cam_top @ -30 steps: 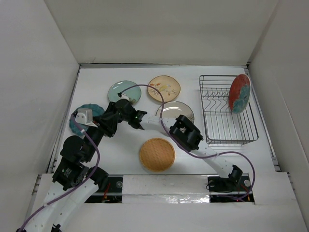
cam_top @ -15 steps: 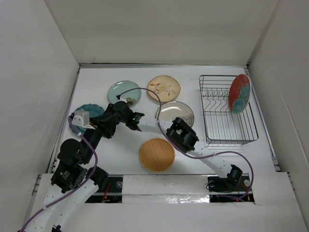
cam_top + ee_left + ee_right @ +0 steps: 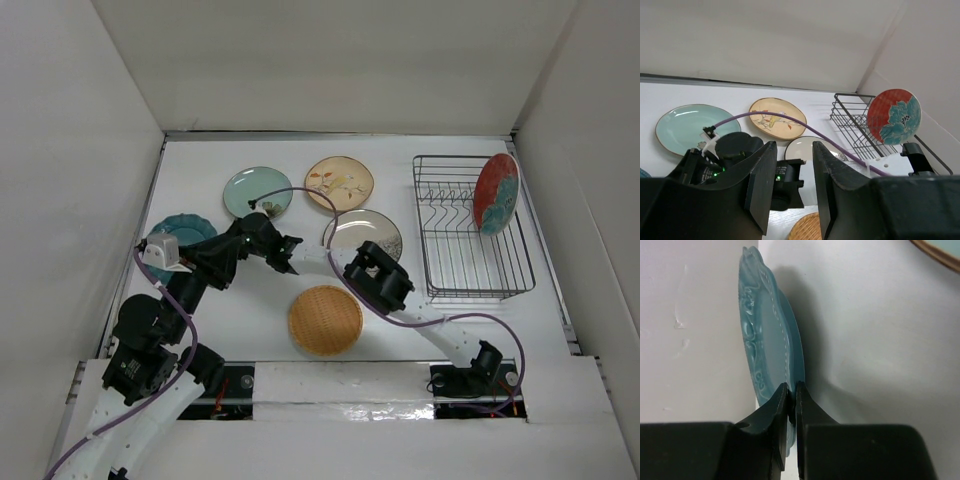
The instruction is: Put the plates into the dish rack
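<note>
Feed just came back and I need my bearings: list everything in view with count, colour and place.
dish rack: one, dark wire, far right
red-and-teal plate: one, on edge in the rack's far right corner
pale green plate: one, flat, far side, left of centre
beige floral plate: one, flat, right of the green one
white plate: one, flat, mid-scene, partly under the right arm
orange-tan woven-look plate: one, flat, near centre
dark teal plate: one, far left, rim gripped
table: one, white
left gripper: one, black, open, empty
right gripper: one, black, shut on the dark teal plate's rim
</note>
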{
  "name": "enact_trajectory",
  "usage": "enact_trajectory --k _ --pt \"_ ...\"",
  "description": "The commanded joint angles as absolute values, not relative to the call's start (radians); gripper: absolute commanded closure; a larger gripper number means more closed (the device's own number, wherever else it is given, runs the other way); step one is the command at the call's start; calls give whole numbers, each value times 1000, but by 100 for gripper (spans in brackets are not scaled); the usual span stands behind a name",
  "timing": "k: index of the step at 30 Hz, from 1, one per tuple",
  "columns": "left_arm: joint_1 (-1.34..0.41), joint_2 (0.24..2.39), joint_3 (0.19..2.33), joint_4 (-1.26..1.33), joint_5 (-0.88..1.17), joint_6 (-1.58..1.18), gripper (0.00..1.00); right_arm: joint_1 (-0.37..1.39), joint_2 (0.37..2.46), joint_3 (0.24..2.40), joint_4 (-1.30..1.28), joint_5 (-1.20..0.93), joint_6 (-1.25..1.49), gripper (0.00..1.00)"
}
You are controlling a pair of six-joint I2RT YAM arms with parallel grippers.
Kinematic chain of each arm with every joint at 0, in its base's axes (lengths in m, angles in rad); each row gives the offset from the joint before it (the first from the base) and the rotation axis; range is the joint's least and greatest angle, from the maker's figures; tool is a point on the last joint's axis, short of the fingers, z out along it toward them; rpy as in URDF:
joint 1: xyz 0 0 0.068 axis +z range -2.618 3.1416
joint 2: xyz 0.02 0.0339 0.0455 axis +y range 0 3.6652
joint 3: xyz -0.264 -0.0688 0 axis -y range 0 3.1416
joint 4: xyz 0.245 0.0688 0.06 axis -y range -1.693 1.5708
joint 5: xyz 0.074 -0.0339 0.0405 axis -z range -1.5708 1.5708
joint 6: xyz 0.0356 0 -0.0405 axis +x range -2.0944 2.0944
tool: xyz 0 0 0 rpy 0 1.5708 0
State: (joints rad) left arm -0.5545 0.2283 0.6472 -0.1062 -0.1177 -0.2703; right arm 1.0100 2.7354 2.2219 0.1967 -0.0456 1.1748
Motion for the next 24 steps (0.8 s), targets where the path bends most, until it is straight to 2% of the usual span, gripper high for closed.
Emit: enact_trajectory --k 1,11,24 --pt "-552 229 655 -61 -114 -268 68 1032 2640 2050 337 -43 1141 100" --pt "-552 224 657 -60 -124 -264 68 1003 2295 1792 670 -72 1060 100" --pt "-552 215 653 -63 -132 -261 68 797 1919 1277 926 -66 1111 100"
